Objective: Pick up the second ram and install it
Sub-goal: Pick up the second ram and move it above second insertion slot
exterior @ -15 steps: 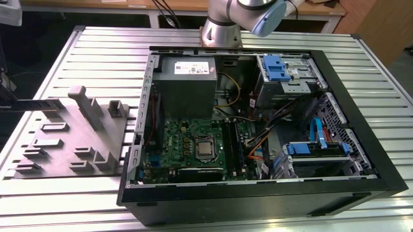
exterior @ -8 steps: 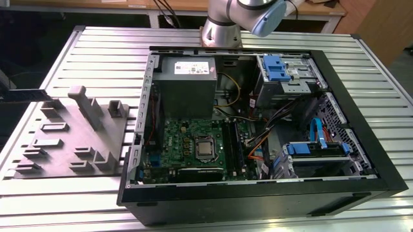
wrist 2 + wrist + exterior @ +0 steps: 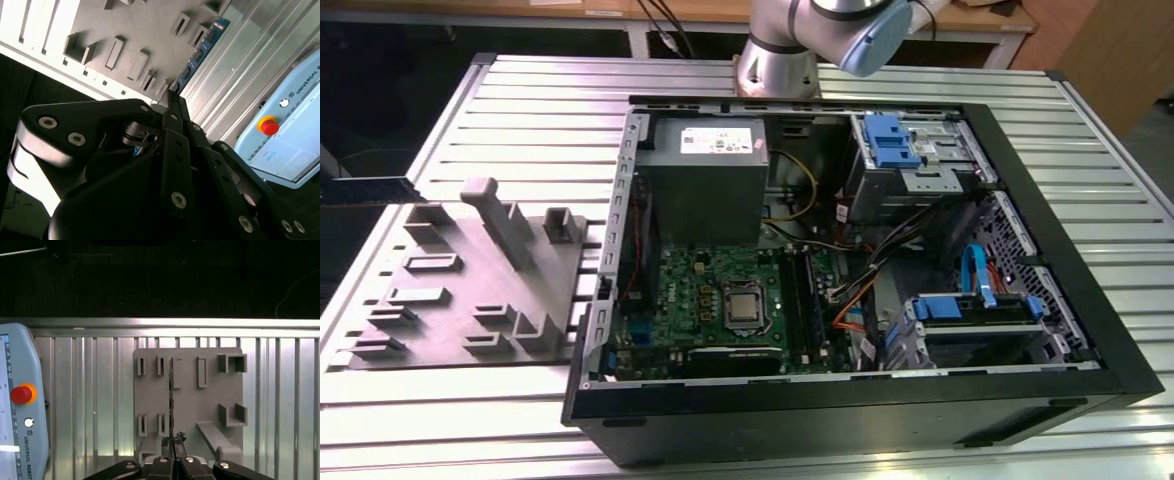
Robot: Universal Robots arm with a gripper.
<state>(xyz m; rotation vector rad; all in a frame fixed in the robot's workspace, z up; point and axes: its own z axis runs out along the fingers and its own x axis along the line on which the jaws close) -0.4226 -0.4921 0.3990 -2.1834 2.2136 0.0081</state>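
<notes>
The second ram (image 3: 201,50) is a thin blue-black stick with small chips, and it reaches out past my fingertips over the grey fixture plate (image 3: 145,25). My gripper (image 3: 172,95) is shut on its near end. In the first wrist view the ram (image 3: 171,400) shows edge-on as a dark line above the fixture plate (image 3: 190,405), running from my gripper (image 3: 173,440). In the exterior view the ram (image 3: 371,188) hangs level at the left edge, beside the fixture plate (image 3: 454,290). The black memory slots (image 3: 803,300) lie on the green board (image 3: 700,300) inside the open computer case (image 3: 854,390).
A teach pendant with a red button (image 3: 22,394) lies on the ribbed metal table (image 3: 285,405), and its red button (image 3: 268,125) also shows in the second wrist view. A tall post (image 3: 494,215) rises from the fixture. A grey power supply (image 3: 707,170) and the arm's base (image 3: 781,60) stand at the back.
</notes>
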